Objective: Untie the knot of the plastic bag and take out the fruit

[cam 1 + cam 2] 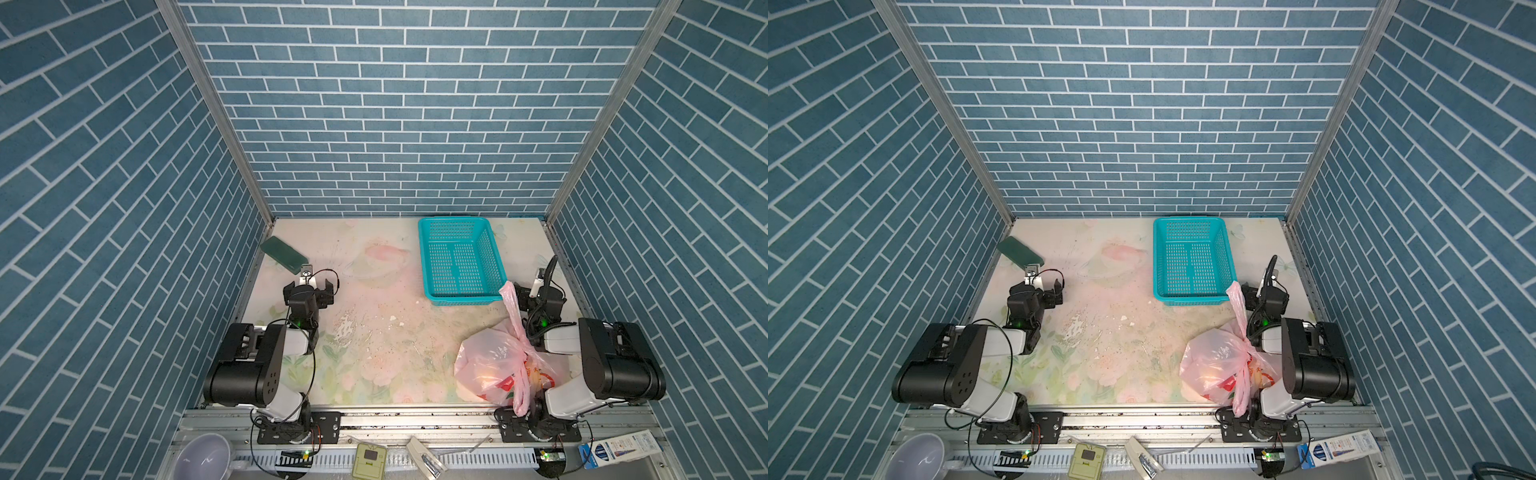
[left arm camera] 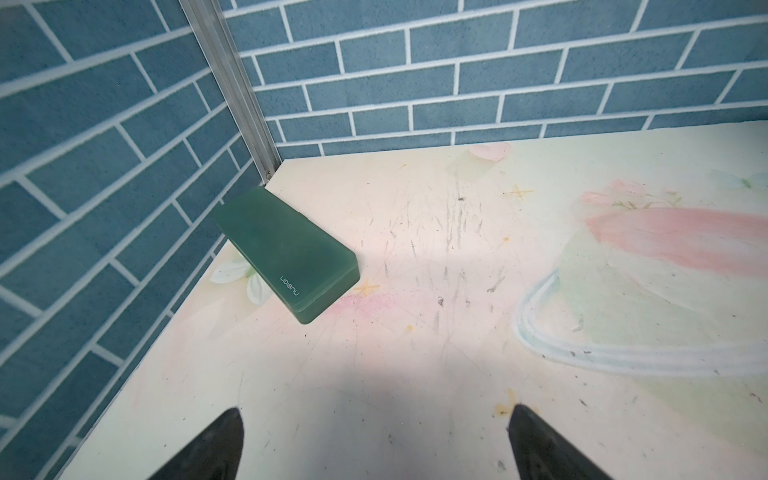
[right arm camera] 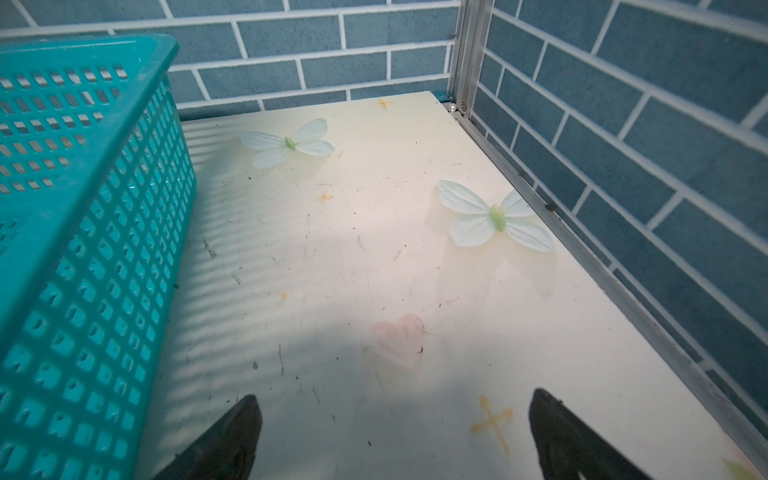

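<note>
Hovering with the left gripper [image 2: 374,409] spread wide and gripping nothing, just short of the green case [image 2: 286,253] at far left. Hanging the right gripper [image 3: 395,395] equally wide and empty beside the teal basket [image 3: 83,208], pointing away from the work. Leaving the plastic bag [image 1: 486,361] slumped at near right against the right arm [image 1: 615,365], fruit [image 1: 482,374] glowing dimly orange through it, knot [image 1: 524,348] on top, not yet loosened. Probably calling for pinching one handle loop [image 1: 510,303] close to the knot and drawing the other gently sideways, avoiding tearing the thin film or tightening the twist.
</note>
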### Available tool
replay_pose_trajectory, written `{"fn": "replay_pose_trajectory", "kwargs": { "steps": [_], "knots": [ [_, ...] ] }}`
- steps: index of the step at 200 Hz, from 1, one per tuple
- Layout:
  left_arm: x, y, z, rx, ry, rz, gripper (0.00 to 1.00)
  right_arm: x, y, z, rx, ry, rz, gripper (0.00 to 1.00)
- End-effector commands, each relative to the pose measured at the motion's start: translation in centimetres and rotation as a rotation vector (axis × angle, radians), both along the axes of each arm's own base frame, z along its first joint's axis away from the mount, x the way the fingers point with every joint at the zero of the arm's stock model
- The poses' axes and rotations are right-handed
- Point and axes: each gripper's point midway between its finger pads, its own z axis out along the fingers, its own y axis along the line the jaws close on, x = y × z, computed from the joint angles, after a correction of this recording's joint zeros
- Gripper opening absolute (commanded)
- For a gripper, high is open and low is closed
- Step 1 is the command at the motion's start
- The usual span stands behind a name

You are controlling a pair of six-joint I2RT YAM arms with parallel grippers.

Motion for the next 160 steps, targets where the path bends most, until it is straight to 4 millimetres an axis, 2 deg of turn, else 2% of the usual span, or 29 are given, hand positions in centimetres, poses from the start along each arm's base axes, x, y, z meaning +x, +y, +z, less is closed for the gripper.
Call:
{"fn": "replay_pose_trajectory", "kwargs": {
  "steps": [1,11,33,68,87,105,129,144,160],
  "knots": [
    [0.4,0.2,0.2,0.008,0.001,0.000,1.00,0.9,0.2,1.2,-0.025,-0.026,0.017,0.99],
    [0.4,-0.1,0.3,0.008,0.002,-0.015,1.00,0.8,-0.1,1.6,-0.024,-0.030,-0.003,0.98],
    [0.6,-0.5,2.1,0.008,0.035,-0.038,1.00,0.3,-0.3,3.1,-0.028,0.000,-0.017,0.98],
    [0.4,-1.5,4.7,-0.026,0.070,-0.092,1.00,-0.5,-0.8,7.5,-0.001,0.072,-0.064,0.98],
    [0.2,-2.3,5.4,-0.093,0.113,-0.114,1.00,-0.6,-0.6,9.6,0.019,0.112,-0.064,0.99],
    [-0.2,-3.3,6.1,-0.159,0.134,-0.136,1.00,0.2,1.4,11.1,0.054,0.154,0.018,0.99],
    [-0.8,-5.0,7.0,-0.187,0.139,-0.164,1.00,1.9,5.1,11.7,0.041,0.242,0.157,0.99],
    [-1.1,-6.0,7.4,-0.217,0.138,-0.184,1.00,3.0,7.4,11.6,0.012,0.294,0.230,0.99],
    [-1.3,-7.1,7.4,-0.258,0.144,-0.214,1.00,4.0,8.8,10.5,-0.014,0.371,0.264,0.99]
  ]
}}
